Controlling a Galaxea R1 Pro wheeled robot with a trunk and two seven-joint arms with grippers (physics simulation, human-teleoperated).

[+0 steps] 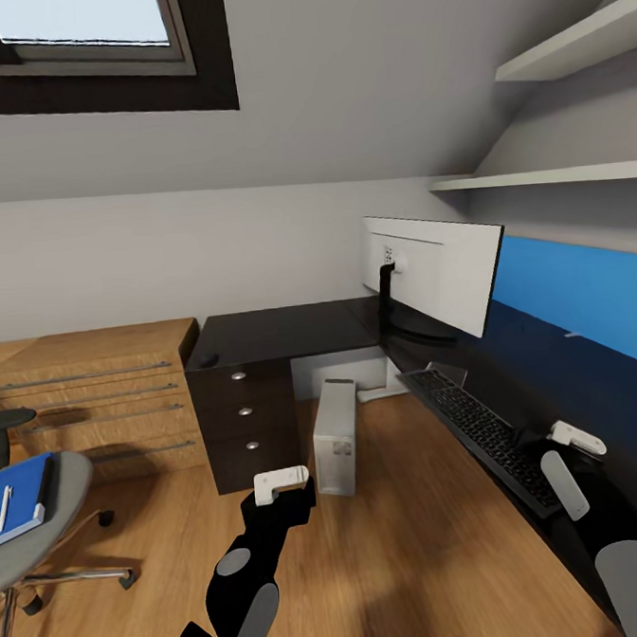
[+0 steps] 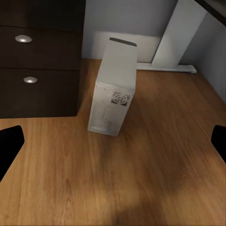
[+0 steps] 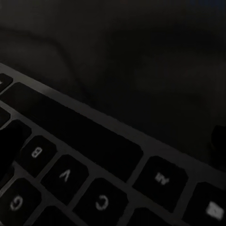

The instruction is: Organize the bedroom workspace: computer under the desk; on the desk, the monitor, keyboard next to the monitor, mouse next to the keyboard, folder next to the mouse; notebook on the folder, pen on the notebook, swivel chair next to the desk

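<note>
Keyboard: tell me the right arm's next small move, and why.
Probably nudge the keyboard further onto the desk, toward the monitor. Its far end seems to reach the desk edge, and the right claw already sits just above its keys.

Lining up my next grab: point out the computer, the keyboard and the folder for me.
computer [image 2: 113, 89]: left wrist view, on its vented side panel.
keyboard [image 1: 483, 430]: head view, on the middle rows of keys.
folder [image 1: 22, 496]: head view, on its blue cover, on the chair seat.
</note>
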